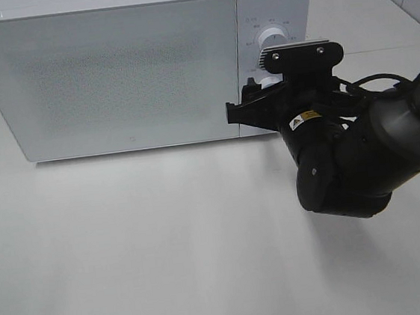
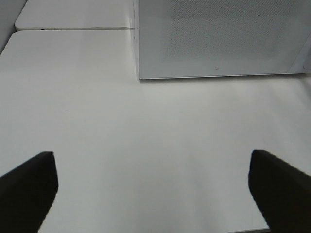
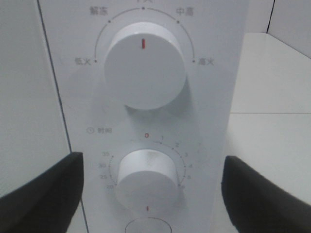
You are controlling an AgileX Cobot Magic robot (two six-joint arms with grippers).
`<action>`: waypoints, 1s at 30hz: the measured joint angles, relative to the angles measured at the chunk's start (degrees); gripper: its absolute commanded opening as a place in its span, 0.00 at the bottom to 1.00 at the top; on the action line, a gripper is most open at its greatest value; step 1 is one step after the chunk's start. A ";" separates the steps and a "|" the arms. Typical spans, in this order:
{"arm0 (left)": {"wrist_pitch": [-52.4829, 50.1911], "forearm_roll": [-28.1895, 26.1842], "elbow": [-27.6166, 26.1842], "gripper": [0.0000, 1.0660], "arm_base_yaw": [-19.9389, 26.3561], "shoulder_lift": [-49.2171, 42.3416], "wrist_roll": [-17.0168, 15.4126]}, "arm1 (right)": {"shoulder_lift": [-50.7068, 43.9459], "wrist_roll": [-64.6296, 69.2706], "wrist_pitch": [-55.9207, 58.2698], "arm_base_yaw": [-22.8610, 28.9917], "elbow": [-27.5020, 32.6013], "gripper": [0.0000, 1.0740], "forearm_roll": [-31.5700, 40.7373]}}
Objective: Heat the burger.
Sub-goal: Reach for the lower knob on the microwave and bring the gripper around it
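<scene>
At the right end of the white microwave (image 1: 125,68), the right pincer (image 3: 151,191) hangs squarely before the control panel (image 3: 209,97), its jaws spread and standing either side of the lower timer knob (image 3: 147,177) without touching it; the larger power knob (image 3: 145,68) sits above, its red mark pointing straight up. The burger is nowhere in view: the door (image 1: 111,77) is shut and its frosted panel shows nothing behind it, so I judge the burger is already inside, though that cannot be confirmed. The step in hand looks like setting the time. The next move would call for advancing until the jaws bracket the knob's rim, closing squarely on it, then rolling the wrist clockwise. An off-centre grip could slip on the smooth white plastic. The left pincer (image 2: 155,199) is released too, jaws wide apart and holding nothing, low over the worktop (image 1: 166,245) and facing the microwave's front from well back. The worktop is plain matt white, softly lit, with a seam where a second white slab meets it beside the microwave. More pale seamed panels lie beyond, whether wall or table I cannot tell.
</scene>
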 measured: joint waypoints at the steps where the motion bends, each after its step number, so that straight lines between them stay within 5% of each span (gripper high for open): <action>1: 0.00 0.00 0.00 0.94 0.00 0.00 0.00 | 0.00 0.00 0.00 0.00 0.00 0.71 0.00; 30: 0.00 0.00 0.00 0.94 0.00 0.00 0.00 | 6.19 0.52 1.66 -1.95 -5.27 0.69 -2.35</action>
